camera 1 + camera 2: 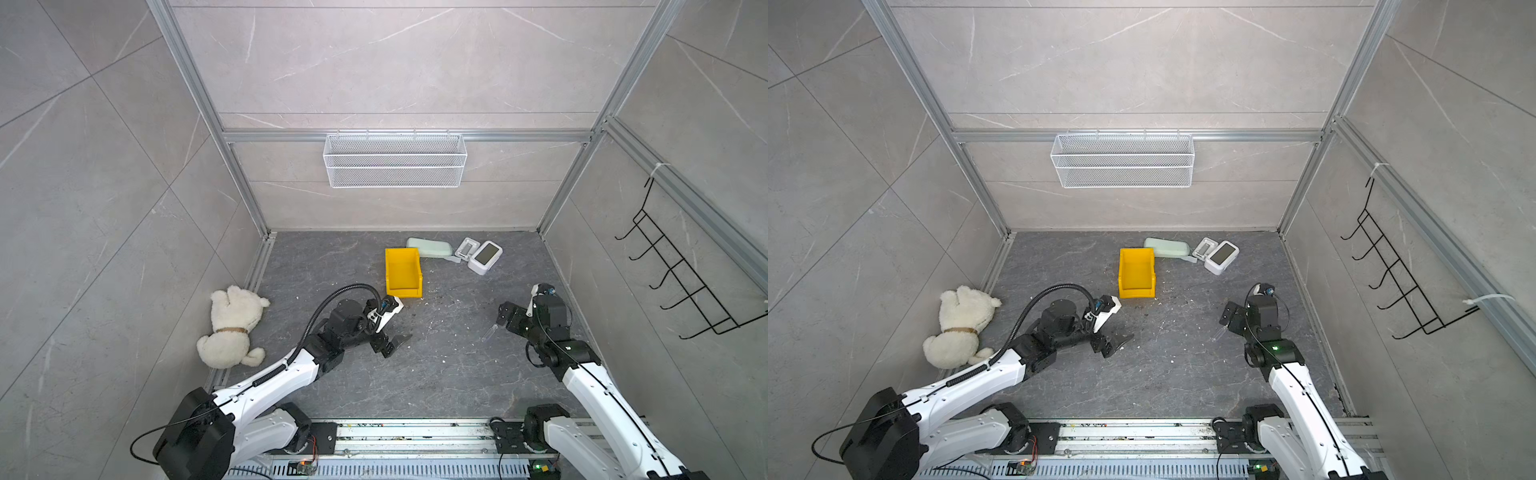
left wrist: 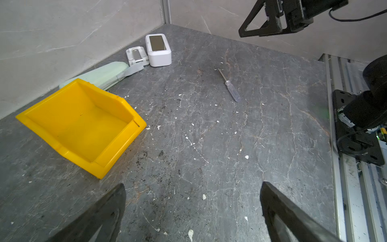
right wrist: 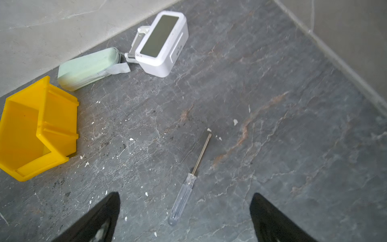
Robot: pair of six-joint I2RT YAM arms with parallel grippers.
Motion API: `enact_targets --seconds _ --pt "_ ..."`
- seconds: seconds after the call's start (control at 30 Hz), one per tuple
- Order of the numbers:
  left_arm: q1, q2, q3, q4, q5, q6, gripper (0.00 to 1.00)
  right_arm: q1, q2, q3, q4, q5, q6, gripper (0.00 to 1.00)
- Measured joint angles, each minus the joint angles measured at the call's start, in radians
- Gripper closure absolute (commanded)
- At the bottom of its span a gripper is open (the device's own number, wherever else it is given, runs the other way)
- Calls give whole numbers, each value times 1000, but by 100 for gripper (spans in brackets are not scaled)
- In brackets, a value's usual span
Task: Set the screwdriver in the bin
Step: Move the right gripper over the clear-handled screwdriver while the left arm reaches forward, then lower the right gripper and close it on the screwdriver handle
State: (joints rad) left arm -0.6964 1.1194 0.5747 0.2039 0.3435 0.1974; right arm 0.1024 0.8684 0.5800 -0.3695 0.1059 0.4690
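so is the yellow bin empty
Empty: the bin shows only bare yellow floor in the left wrist view; the screwdriver lies outside it.

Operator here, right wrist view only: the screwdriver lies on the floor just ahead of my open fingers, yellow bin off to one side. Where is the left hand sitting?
Observer: In both top views the left hand is open and empty, low over the floor in front of the bin, on its low-wall side and left of the screwdriver.
Operator: Is the bin empty? I see only part of its inside.
Observer: Yes. The left wrist view shows its whole inside bare.
Operator: Anything else out there?
Observer: A white plush bear lies by the left wall, beyond the left arm.
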Motion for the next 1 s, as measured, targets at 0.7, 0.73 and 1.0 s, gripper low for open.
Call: enact_targets --seconds 0.7,0.73,1.0 --pt "-1 20 -1 32 26 -14 0 95 544 70 34 -40 192 24" --pt "-1 20 -1 34 26 -14 0 95 547 72 34 -38 192 26" --pt "-1 20 -11 37 26 -14 0 95 564 83 25 -5 194 37"
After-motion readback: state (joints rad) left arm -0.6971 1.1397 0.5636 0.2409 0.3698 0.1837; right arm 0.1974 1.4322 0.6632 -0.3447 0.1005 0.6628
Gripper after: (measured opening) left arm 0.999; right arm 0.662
